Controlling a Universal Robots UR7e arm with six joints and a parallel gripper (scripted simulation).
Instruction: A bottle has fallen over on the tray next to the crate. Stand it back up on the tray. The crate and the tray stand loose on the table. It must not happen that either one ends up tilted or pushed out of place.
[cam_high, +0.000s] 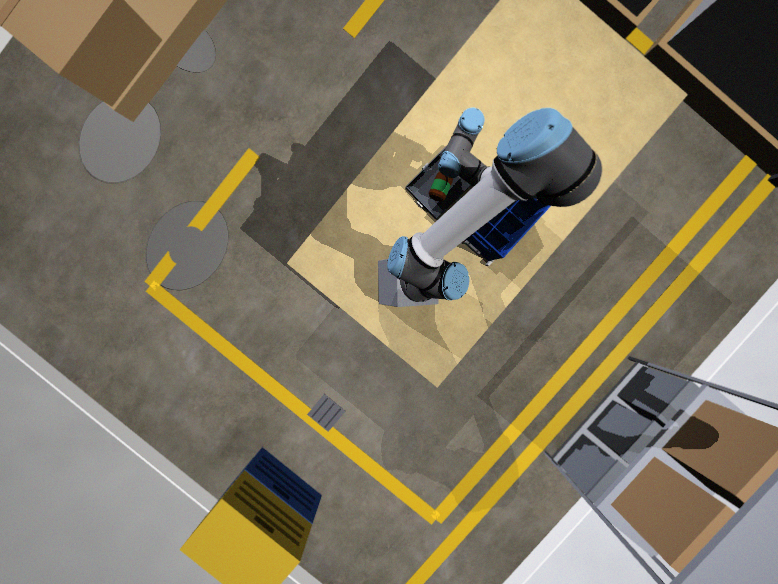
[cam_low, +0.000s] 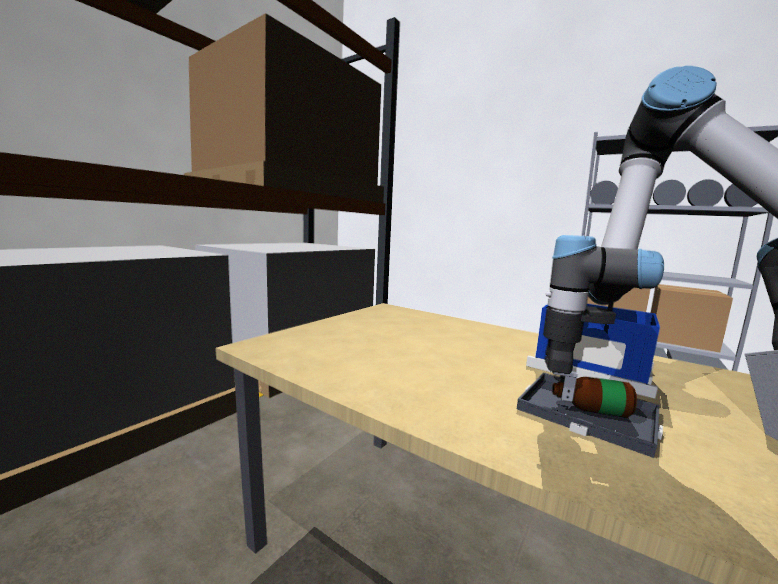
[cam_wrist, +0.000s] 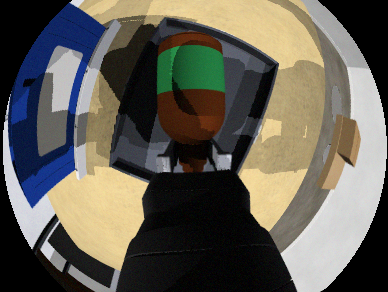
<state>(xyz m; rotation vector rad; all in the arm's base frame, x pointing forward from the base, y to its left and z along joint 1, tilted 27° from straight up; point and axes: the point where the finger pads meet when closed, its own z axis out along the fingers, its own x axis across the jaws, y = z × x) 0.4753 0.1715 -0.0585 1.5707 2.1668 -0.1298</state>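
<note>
A brown bottle (cam_high: 439, 187) (cam_low: 603, 397) (cam_wrist: 192, 95) with a green label lies on its side on the dark grey tray (cam_high: 422, 202) (cam_low: 603, 431) (cam_wrist: 255, 90). Its neck points away from the arm's base. My gripper (cam_low: 567, 392) (cam_wrist: 192, 146) points straight down over the tray's end. Its two fingers stand on either side of the bottle's neck, partly closed in, with a small gap still showing on each side in the wrist view. In the overhead view the wrist hides the fingers. The blue crate (cam_high: 509, 229) (cam_low: 634, 333) (cam_wrist: 30, 125) stands right beside the tray.
The tray and crate sit on a wooden table (cam_high: 565, 75) (cam_low: 408, 352). The tray's raised rim surrounds the bottle. A grey block (cam_low: 763, 389) stands at the table's right edge. Shelving with cardboard boxes stands off the table.
</note>
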